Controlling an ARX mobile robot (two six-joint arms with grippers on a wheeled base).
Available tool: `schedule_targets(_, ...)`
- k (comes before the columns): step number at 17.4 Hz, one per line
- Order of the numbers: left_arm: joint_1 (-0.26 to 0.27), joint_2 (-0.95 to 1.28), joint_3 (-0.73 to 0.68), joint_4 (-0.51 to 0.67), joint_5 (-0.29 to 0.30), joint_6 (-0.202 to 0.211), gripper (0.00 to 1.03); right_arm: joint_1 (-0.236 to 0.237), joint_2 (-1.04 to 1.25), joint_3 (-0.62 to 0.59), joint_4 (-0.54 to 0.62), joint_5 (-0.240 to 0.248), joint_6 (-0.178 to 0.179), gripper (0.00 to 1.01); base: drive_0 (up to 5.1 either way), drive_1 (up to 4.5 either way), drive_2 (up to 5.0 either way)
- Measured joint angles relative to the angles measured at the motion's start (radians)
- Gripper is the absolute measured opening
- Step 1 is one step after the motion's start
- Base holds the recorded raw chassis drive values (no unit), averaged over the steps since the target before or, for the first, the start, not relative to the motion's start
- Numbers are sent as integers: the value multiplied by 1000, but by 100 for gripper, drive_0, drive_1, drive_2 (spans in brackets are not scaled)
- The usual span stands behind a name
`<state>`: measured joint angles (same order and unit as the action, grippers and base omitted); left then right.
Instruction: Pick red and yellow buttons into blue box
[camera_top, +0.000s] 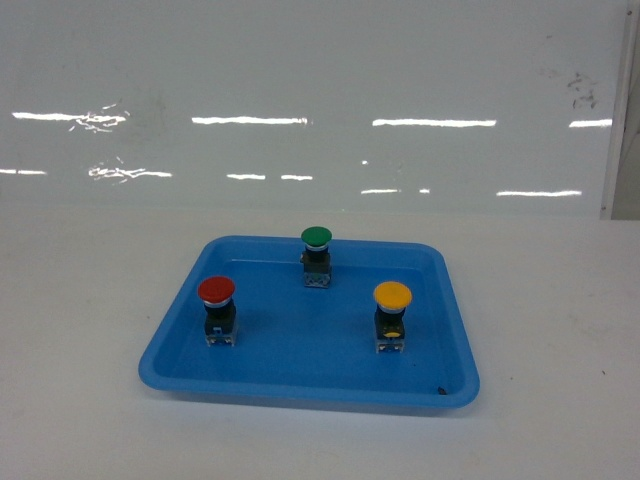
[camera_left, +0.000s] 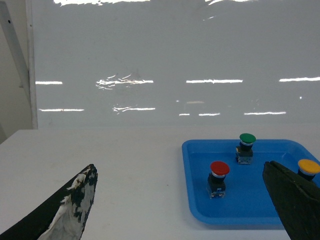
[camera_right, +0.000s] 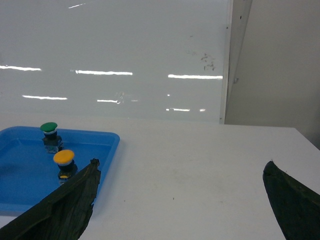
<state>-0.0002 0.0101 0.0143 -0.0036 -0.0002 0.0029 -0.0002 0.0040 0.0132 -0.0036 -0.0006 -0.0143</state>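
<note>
The red button (camera_top: 217, 300) stands upright at the left of a shallow blue tray (camera_top: 300, 393), and the yellow button (camera_top: 392, 305) stands at its right. The left wrist view shows the red button (camera_left: 219, 175) and the yellow button (camera_left: 308, 167) ahead and to the right of my left gripper (camera_left: 180, 167), which is open over bare table. My right gripper (camera_right: 182, 163) is open too, with the yellow button (camera_right: 64, 161) off to its left. Neither gripper appears in the head view. The blue box is out of view.
A green-capped button (camera_top: 316, 245) stands at the back of the tray. The tray rests on a white table (camera_top: 560, 330) in front of a glossy white wall. The table's right edge shows in the right wrist view.
</note>
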Motion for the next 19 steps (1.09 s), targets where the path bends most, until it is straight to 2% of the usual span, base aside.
schedule_targets(14,0,0,0,0,0,0,98,0,0,0,0,0,0,98,0,0,0)
schedule_targets(15,-9,11,0,32,-13,-1,98,0,0,0,0,0,0,98,0,0,0)
schedule_targets(16,-31,52,1,109,-49,-1,98,-24,10,0,19,-39,0,98,0,0,0)
schedule_targets(18,-80,211,25,216,-90,11,98,-187,109,11,117,-169,7,98,0,0,0)
schedule_targets(19,-101,277,61,269,-100,31,98,-266,170,34,169,-239,21,98,0,0,0)
